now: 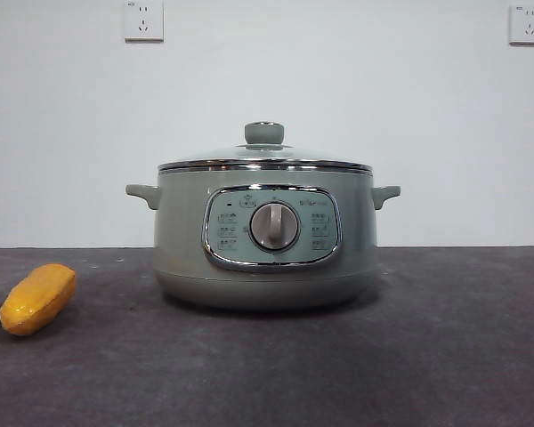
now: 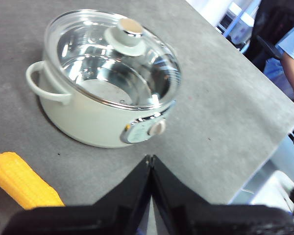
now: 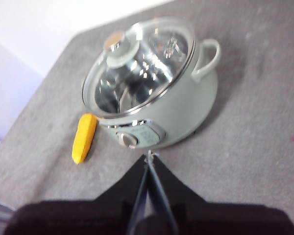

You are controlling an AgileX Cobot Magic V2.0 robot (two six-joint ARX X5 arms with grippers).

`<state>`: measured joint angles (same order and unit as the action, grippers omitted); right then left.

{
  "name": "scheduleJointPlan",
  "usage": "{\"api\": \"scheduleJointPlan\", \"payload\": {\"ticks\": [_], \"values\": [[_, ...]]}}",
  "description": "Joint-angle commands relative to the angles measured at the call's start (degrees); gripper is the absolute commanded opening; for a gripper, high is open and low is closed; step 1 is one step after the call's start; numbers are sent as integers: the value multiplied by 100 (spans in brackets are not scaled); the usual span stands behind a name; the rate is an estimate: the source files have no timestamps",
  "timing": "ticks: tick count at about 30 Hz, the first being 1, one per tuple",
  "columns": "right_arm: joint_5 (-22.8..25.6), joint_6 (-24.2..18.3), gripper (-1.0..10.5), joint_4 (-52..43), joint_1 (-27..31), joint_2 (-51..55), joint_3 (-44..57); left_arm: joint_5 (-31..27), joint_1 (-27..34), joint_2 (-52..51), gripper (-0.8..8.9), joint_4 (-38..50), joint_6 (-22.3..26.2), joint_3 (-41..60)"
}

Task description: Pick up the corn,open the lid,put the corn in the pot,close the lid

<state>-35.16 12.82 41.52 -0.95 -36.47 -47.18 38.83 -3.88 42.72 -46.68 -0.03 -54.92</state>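
Note:
The sage-green pot (image 1: pixel 267 236) stands in the middle of the dark table, its dial facing the front camera. The glass lid (image 1: pixel 264 160) with its green knob (image 1: pixel 264 133) sits closed on it. The pot also shows in the left wrist view (image 2: pixel 95 110) and the right wrist view (image 3: pixel 171 110). The corn (image 1: pixel 38 298) lies on the table left of the pot, apart from it; it also shows in the left wrist view (image 2: pixel 24 181) and the right wrist view (image 3: pixel 84 137). My left gripper (image 2: pixel 150 161) and my right gripper (image 3: pixel 149 157) are both shut and empty, held above the table short of the pot. Neither shows in the front view.
The table (image 1: pixel 445 356) is dark grey. Two wall sockets (image 1: pixel 143 20) are on the white wall behind. The table's edge (image 2: pixel 264 161) and a person in blue (image 2: pixel 291 54) show beyond it in the left wrist view.

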Motion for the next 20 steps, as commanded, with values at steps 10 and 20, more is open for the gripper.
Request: {"api": "scheduleJointPlan", "payload": {"ticks": [10, 20], "values": [[1060, 74, 139, 9, -2417, -1902, -1394, -7, -20, -332, -5, -514, 157, -179], [1880, 529, 543, 13, -4712, -4291, -2979, -789, -17, -1150, -5, -737, 2, -179]]}}
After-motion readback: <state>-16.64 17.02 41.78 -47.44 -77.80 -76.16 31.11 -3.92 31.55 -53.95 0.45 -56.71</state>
